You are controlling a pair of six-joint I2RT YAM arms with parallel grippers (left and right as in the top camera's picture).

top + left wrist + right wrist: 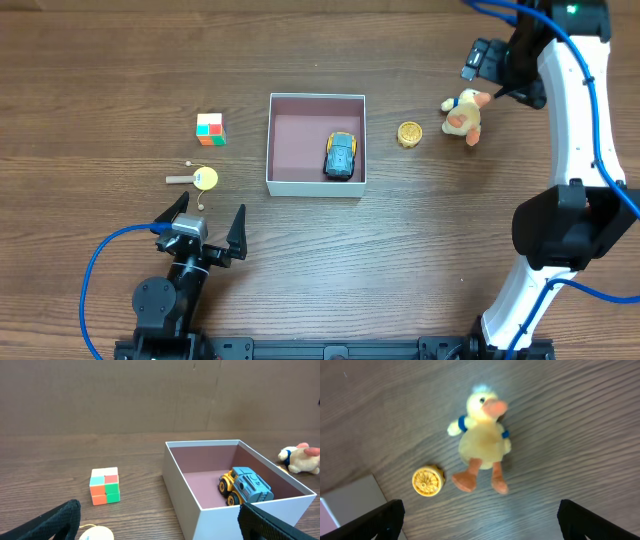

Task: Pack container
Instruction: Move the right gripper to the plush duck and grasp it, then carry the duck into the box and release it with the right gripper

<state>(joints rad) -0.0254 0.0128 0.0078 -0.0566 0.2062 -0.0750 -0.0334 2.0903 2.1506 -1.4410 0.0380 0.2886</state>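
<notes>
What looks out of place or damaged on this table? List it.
Nothing looks spilled or broken. The toy truck lies in the container, toward its right wall. The plush duck lies flat on the table right of it, near a yellow disc; a colour cube and a yellow stick toy lie left, all outside.
</notes>
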